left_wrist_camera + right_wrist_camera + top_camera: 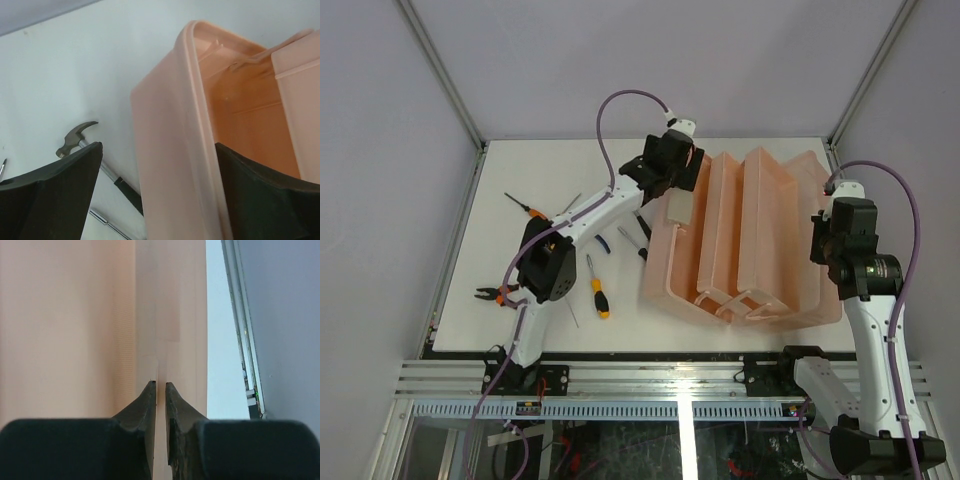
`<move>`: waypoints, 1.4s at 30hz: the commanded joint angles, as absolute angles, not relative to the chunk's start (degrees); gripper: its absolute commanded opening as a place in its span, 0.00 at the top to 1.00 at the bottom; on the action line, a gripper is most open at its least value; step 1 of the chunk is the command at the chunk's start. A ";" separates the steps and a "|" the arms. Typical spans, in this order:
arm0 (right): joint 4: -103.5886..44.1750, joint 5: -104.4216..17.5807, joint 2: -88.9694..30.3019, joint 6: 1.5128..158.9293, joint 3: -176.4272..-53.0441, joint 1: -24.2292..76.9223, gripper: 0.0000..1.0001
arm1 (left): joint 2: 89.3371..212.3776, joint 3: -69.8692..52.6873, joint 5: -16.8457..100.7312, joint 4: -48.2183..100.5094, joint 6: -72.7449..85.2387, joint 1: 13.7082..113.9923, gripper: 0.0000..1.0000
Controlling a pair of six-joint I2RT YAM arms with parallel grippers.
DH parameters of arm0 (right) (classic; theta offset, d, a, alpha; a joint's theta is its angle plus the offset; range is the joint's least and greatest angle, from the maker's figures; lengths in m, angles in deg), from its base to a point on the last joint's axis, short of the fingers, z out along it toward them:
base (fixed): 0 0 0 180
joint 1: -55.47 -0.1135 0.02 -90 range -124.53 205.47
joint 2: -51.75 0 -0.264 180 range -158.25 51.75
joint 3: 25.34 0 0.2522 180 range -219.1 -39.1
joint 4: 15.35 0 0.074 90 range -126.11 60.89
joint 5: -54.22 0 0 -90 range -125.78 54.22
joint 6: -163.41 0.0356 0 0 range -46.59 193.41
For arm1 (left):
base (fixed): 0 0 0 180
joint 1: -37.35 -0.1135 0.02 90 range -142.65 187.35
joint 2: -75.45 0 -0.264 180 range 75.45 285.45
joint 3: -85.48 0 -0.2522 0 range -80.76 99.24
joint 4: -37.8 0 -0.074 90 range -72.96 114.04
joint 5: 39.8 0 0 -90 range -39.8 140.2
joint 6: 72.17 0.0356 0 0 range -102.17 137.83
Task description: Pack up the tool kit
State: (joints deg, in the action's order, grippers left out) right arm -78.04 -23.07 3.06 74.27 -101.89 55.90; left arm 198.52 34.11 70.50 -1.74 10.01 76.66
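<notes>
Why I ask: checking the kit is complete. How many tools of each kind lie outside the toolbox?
Hammer: 1
Pliers: 1
Screwdrivers: 2
Total: 4, leaving out small bits too unclear to name.

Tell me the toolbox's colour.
The toolbox is salmon pink, clearest in the top external view.

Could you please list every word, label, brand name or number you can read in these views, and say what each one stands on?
None: no readable word, label, brand or number shows on the toolbox, the hammer, the yellow-and-black screwdriver, or anything else in the three views.
</notes>
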 commanded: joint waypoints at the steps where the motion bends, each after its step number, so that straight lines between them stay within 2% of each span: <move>1: -71.81 -21.69 2.68 74.17 -104.32 56.09 0.89 | 199.38 29.33 68.93 -1.27 10.36 75.34 0.11; 8: -69.47 -21.78 1.82 74.34 -102.67 56.26 0.88 | 198.69 26.27 66.28 0.70 8.35 74.24 0.12; 17: -66.01 -24.26 -1.76 72.27 -101.56 60.70 0.77 | 199.21 25.59 63.47 2.33 5.97 74.01 0.12; 26: -61.81 -25.91 -8.61 71.21 -104.27 65.32 0.76 | 200.36 26.07 61.91 2.59 4.74 73.82 0.12; 28: -61.36 -27.15 -9.81 71.94 -105.29 66.10 0.70 | 200.68 26.19 61.67 2.75 4.46 73.67 0.12; 30: -61.04 -28.87 -10.36 72.99 -106.61 66.45 0.54 | 200.93 26.41 61.38 2.77 4.25 73.65 0.12; 33: -61.05 -32.22 -10.64 73.43 -109.07 66.50 0.41 | 201.11 26.77 61.40 2.77 4.12 73.63 0.12; 42: -66.28 -44.92 -12.99 76.56 -119.97 66.47 0.36 | 199.80 28.56 61.89 2.27 4.45 73.08 0.11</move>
